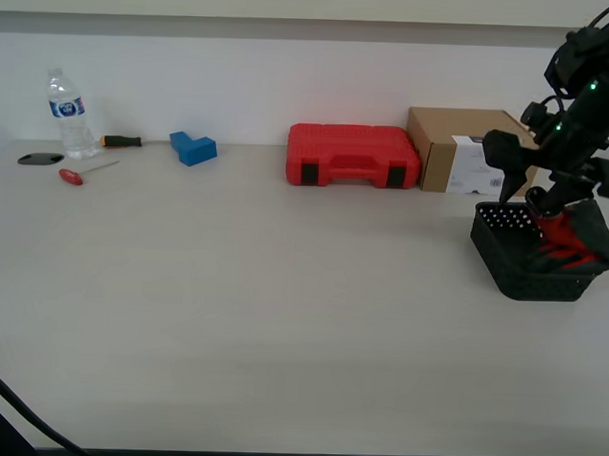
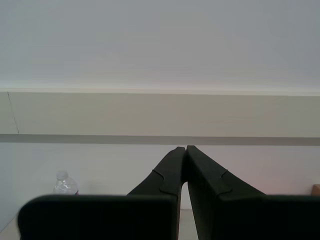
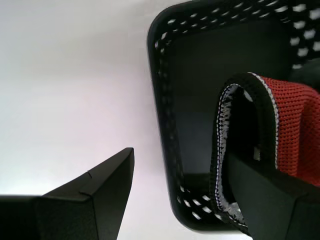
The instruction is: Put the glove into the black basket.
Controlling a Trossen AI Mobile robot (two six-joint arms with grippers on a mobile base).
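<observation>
The black basket (image 1: 528,281) stands at the exterior view's right on the table. The red glove (image 1: 564,242) lies inside it, partly over the far rim. My first gripper (image 1: 530,204) hangs just above the basket and is open. In the first wrist view the basket wall (image 3: 167,125) and the glove's red knit cuff (image 3: 295,120) show close up. My first gripper (image 3: 180,155) has one finger over the table outside the basket and the other at the cuff's opening. My second gripper (image 2: 186,149) is shut and empty, pointing at the wall.
A red tool case (image 1: 353,156) and a brown cardboard box (image 1: 457,148) stand at the back by the wall. A blue block (image 1: 193,147), two screwdrivers (image 1: 84,172), a water bottle (image 1: 68,115) and a dark disc (image 1: 40,159) lie far left.
</observation>
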